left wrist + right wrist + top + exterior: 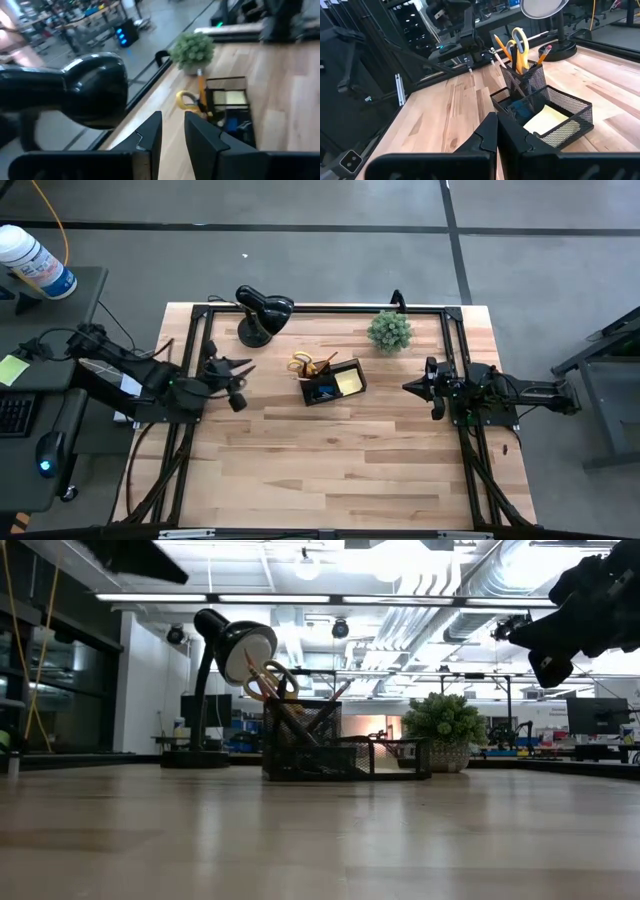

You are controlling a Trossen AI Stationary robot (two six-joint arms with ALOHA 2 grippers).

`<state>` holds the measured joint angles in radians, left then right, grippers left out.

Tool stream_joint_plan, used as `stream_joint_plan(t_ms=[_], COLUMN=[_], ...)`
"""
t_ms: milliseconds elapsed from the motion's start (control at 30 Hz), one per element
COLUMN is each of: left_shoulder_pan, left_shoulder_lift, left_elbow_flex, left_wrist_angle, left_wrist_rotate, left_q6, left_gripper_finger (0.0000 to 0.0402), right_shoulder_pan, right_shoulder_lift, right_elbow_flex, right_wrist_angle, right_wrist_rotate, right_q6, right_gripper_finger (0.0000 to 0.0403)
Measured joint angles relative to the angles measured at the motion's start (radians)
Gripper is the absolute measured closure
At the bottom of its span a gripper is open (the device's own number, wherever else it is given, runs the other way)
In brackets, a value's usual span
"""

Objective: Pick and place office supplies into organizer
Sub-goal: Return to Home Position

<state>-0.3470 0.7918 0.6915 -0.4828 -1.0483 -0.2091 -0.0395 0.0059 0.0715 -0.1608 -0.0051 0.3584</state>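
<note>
Black mesh organizer (pixel 335 383) standing on counter (pixel 330 470), yellow-handled scissors (pixel 303 364) and pencils (pixel 546 51) upright in its cup section, yellow sticky-note pad (pixel 349 382) in its lower compartment, left claw (pixel 172 116) well left of organizer, narrowly parted, empty, right claw (pixel 496 116) well right of organizer, closed, empty.

No readable text, brand, number or sign in any view, blue label on the white bottle (pixel 38 263) at ten o'clock off the desk (pixel 330 470), print illegible.
</note>
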Motion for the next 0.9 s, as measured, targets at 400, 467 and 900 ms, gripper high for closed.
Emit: stream_joint_plan(t_ms=[400, 467, 900], left_shoulder_pan=[0.0, 0.001, 0.213], left_shoulder_lift=[-0.407, -0.447, -0.597], left_elbow_flex=[-0.547, -0.592, -0.683], left_wrist_angle=[0.885, 0.954, 0.947], left_wrist_rotate=[0.268, 0.325, 0.781], left_q6=[0.521, 0.583, 0.647], left_gripper_finger=[0.0339, 0.0353, 0.0397], right_shoulder_pan=[0.0, 0.0, 0.0], right_shoulder_lift=[0.0, 0.0, 0.0], right_elbow_flex=[0.0, 0.0, 0.0], right_wrist_angle=[0.0, 0.0, 0.0], right_wrist_rotate=[0.002, 0.003, 0.003], right_q6=[0.0, 0.0, 0.0], right_gripper_finger=[0.0403, 0.0403, 0.0402])
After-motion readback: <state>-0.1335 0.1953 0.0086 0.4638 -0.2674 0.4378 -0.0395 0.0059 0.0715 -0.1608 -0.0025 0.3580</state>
